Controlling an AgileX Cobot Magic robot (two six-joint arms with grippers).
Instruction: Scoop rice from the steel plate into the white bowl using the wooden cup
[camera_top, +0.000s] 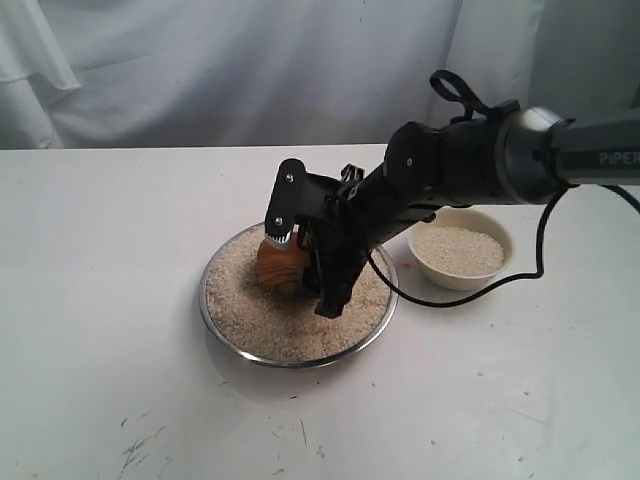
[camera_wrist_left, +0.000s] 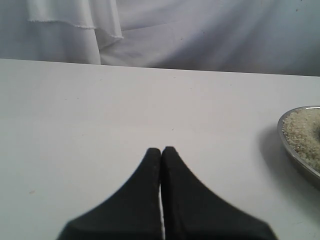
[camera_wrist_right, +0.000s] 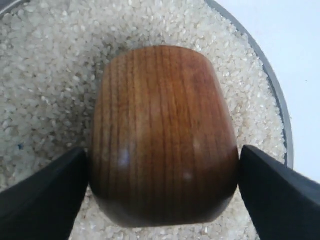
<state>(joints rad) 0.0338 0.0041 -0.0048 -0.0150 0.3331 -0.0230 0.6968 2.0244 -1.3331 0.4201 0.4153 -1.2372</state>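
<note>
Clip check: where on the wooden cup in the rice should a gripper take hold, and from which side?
Grip the wooden cup across its widest band, one finger on each curved side, approaching from above as the right gripper does. No handle shows, and rice surrounds its far end.

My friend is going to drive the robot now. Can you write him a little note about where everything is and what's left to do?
Right claw: closing on the wooden cup in the rice on the steel plate.
Left claw: shut, empty, over bare table beside the plate.
White bowl: beside the plate, already holds some rice.
Left to do: lift the cup out with rice, carry it to the bowl, tip it in.
</note>
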